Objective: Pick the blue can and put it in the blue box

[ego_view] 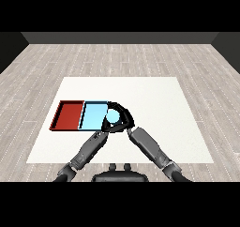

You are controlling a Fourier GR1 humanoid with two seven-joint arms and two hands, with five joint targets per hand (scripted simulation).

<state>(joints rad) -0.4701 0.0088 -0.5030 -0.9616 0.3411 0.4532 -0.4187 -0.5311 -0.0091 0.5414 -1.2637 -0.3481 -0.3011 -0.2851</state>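
While red tray (69, 114) lies beside, right hand (123, 116) curls round blue can (112, 115).

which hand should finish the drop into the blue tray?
Left. The right hand is curled round the blue can at the blue tray's right edge. The left hand sits at the can's lower left, taking it over.

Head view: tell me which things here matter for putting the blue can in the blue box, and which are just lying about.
Part of the job:
- blue can, held at the blue tray's right end
- blue tray
- right hand, curled round the can
- left hand, taking the can over

Just there:
- red tray
- white table
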